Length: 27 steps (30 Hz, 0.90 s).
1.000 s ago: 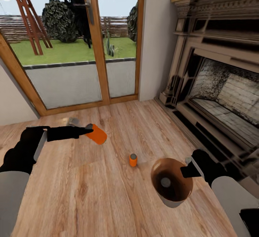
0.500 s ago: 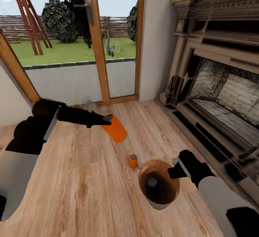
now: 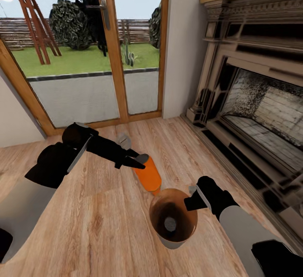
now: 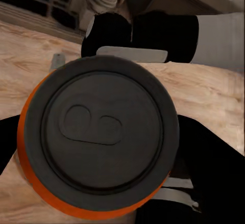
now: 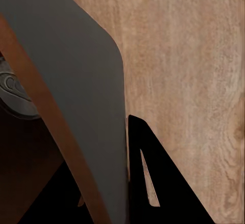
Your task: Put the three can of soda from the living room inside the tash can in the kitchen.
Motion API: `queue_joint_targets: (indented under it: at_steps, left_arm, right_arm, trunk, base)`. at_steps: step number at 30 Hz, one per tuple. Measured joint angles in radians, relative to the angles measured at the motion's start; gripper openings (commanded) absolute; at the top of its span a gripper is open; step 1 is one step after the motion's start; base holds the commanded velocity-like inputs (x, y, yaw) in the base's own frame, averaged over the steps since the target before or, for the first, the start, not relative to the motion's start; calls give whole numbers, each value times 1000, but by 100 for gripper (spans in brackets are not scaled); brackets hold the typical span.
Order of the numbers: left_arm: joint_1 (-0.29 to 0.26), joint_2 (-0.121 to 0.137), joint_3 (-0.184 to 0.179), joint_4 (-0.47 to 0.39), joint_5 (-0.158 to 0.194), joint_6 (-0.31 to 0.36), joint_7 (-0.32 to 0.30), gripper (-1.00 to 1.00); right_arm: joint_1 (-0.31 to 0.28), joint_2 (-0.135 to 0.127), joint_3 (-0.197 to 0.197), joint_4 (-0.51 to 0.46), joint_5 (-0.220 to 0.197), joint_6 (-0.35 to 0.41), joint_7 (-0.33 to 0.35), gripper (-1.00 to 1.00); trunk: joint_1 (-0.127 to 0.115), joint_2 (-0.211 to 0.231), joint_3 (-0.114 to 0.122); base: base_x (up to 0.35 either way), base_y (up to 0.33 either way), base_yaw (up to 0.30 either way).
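Observation:
My left gripper (image 3: 141, 162) is shut on an orange can of soda (image 3: 148, 177), held tilted well above the floor at the far rim of the tash can (image 3: 156, 209). The can's grey end (image 4: 102, 132) faces the left wrist camera, with the right arm (image 4: 148, 35) beyond it. The copper-brown tash can hangs from my right gripper (image 3: 191, 200), which is shut on its far-right rim. A second can of soda (image 3: 170, 224) lies at its bottom. In the right wrist view the pail's wall (image 5: 66, 96) runs beside one finger (image 5: 153, 183), with that can's top (image 5: 14, 92) inside.
This is the living room's plank floor (image 3: 97, 226). The dark ornate fireplace (image 3: 256, 100) runs along the right. Wood-framed glass doors (image 3: 113, 58) stand straight ahead, with a white wall corner (image 3: 185, 45) between them and the fireplace.
My left arm carried the orange can rightward and nearer, up to the pail's rim. My right arm swung the pail left; the small can standing on the floor is now covered.

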Motion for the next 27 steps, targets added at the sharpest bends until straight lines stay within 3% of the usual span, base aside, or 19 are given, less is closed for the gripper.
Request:
queue_joint_targets:
  at_steps: [5, 7, 10, 15, 17, 22, 23, 24, 27]
  left_arm:
    - [1, -30, -6, -7, -6, -1, -60, -100]
    - [2, -49, -52, -7, -12, -3, -63, -100]
    - [2, -65, -122, 1, -36, -29, -24, -100]
    - [9, -95, -156, 22, -57, -91, 69, -100]
    - [18, -107, -171, 84, -62, -156, 110, -100]
    - [21, -121, -181, 124, -61, -188, 128, -100]
    - [21, -128, -192, 139, -61, -198, 140, -100]
    - [22, -142, -227, 175, -62, -223, 173, -100]
    - [22, -149, -261, 231, -61, -265, 202, -100]
  right_arm:
    - [-1, 11, -1, 1, -12, 1, 0, -100]
    - [-2, 21, 0, 1, -1, 0, -1, -100]
    - [-3, 36, 0, 2, -4, 0, -2, -100]
    - [-3, 45, -1, 2, -4, 0, -3, -100]
    - [-3, 47, -1, 2, 5, 0, -3, -100]
    - [-3, 49, -2, 2, -5, 1, -3, -100]
    - [-3, 50, -2, 1, -4, 0, -3, -100]
    - [-3, 50, -2, 1, -1, 0, -3, -100]
    - [-2, 50, -2, 1, 1, 0, -3, -100]
  trunk:
    - [0, 0, 0]
    - [0, 0, 0]
    - [0, 0, 0]
    - [0, 0, 0]
    - [0, 0, 0]
    - [0, 0, 0]
    - [0, 0, 0]
    - [0, 0, 0]
    - [0, 0, 0]
  base:
    - [0, 0, 0]
    - [0, 0, 0]
    - [0, 0, 0]
    - [0, 0, 0]
    - [0, 0, 0]
    - [0, 0, 0]
    - [0, 0, 0]
    - [0, 0, 0]
    - [0, 0, 0]
